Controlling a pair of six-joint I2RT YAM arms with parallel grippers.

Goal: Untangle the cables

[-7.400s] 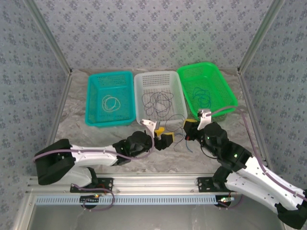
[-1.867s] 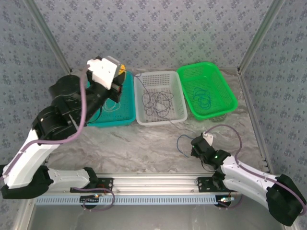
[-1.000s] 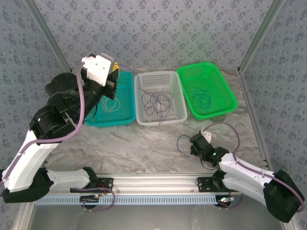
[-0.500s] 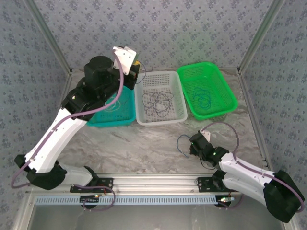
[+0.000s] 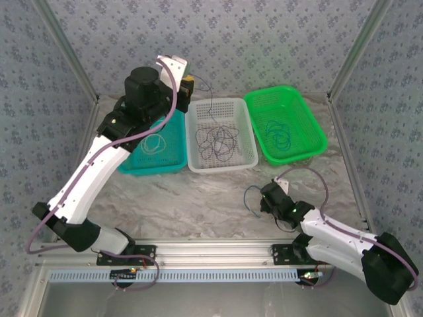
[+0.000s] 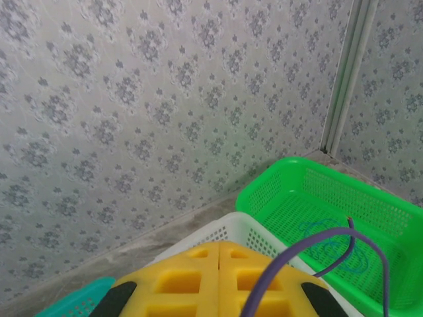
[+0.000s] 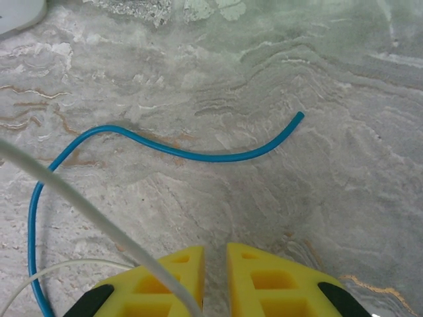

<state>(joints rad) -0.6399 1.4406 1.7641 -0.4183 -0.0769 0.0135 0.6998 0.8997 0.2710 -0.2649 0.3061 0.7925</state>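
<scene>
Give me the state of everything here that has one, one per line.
Left tool, shut on the purple cable, up high.
Right tool, low over table, grip unclear.
Blue cable, lying loose on the table.
White basket, holding tangled dark cables.
Green basket, holding blue cables.

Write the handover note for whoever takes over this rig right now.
Left gripper: shut on a dark purple cable, high above the far-left corner of the white basket; the cable trails down into it.
Right gripper: low over the table, jaws nearly together; cannot tell if it holds anything. A blue cable lies loose just ahead of it.
Done: white cable in the teal basket, blue cables in the green basket.
Left: the dark tangle in the white basket, and the blue cable on the table.
</scene>
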